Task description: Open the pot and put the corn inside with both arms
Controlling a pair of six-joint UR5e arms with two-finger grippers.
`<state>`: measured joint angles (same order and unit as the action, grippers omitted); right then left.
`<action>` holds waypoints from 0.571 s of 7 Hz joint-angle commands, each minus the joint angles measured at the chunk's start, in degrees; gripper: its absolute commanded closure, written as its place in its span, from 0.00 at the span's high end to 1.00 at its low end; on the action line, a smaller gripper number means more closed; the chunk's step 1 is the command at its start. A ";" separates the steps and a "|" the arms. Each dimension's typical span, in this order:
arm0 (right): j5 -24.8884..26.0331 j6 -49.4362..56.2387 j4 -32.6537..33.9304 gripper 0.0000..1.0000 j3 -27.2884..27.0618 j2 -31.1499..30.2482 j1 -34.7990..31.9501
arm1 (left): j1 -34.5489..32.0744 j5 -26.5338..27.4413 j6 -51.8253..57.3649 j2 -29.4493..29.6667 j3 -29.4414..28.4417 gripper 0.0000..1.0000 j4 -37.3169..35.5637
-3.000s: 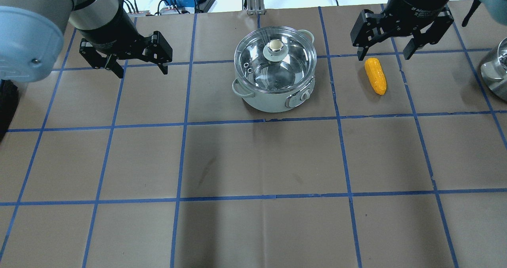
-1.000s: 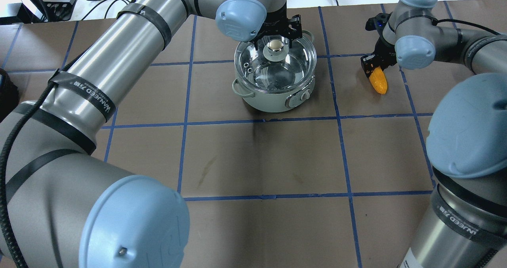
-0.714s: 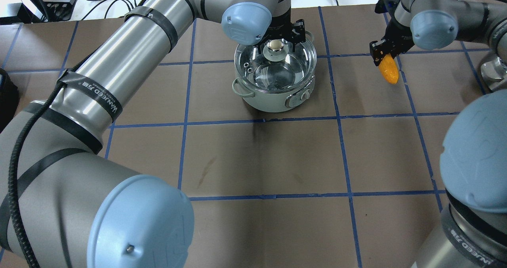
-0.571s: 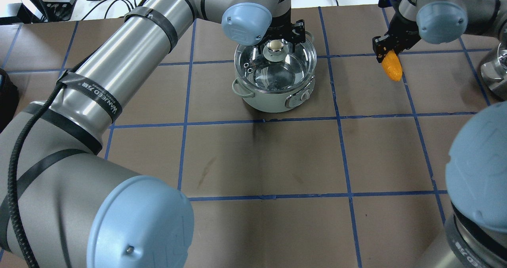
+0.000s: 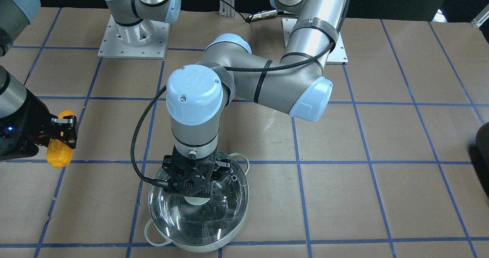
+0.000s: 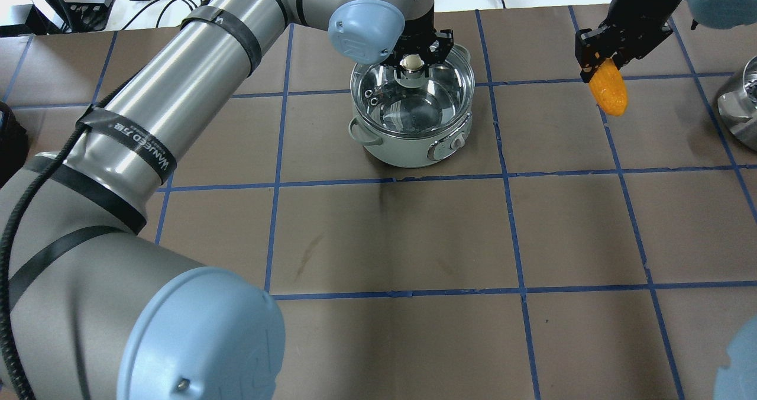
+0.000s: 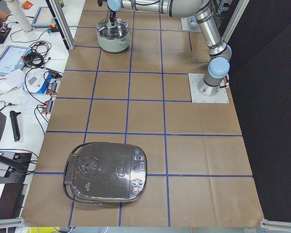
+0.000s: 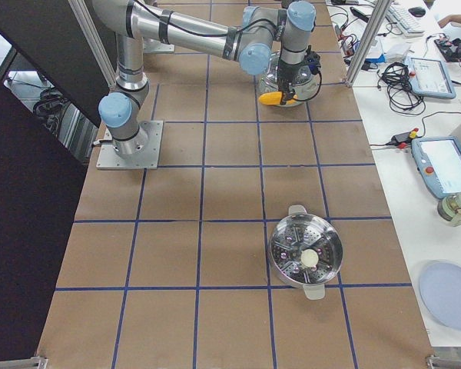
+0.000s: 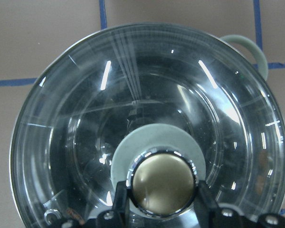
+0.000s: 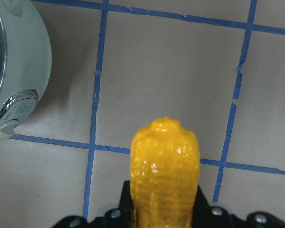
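Between left claw [image 6: 413, 68] fingers, lid knob [image 9: 161, 183] is clamped ready to lift, while right claw [image 6: 603, 68] grips corn [image 6: 609, 91] clear of bench [image 6: 384, 240], pot [image 6: 408, 148] off to its side.

2 grippers [image 6: 412, 64] [image 6: 603, 70]; 1 ea. of pot [image 6: 402, 151], lid [image 6: 437, 92], corn [image 6: 609, 91], rice cooker [image 7: 106, 172], steamer [image 8: 305, 252]

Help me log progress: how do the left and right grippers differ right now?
The left gripper grips the knob of the lid; the right gripper grips the corn. The left gripper points down over the pot; the right gripper is off to the pot's side. The left gripper's lid sits low on the pot; the right gripper's corn appears lifted off the table. Both are shut on something.
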<state>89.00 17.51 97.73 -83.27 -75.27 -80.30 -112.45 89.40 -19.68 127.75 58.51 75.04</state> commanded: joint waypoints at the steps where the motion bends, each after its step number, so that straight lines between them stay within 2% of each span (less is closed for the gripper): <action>1: -0.23 -7.28 0.71 0.14 0.38 0.38 -6.42 | 2.39 0.25 2.77 -7.12 -0.06 0.17 4.90; 2: -0.32 -12.88 1.93 0.14 0.73 2.13 -10.11 | 7.80 -0.27 7.41 -10.47 -0.23 0.17 9.37; 3: -0.15 -16.24 7.25 0.14 3.17 6.49 -15.36 | 13.08 -0.45 14.68 -12.59 0.90 0.17 11.86; 4: -0.15 -21.58 7.65 0.14 9.46 12.71 -18.98 | 16.61 -0.19 20.93 -13.31 1.17 0.17 12.92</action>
<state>88.81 1.77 103.23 -79.37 -68.85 -94.34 -100.84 89.13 -6.35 116.18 59.12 85.77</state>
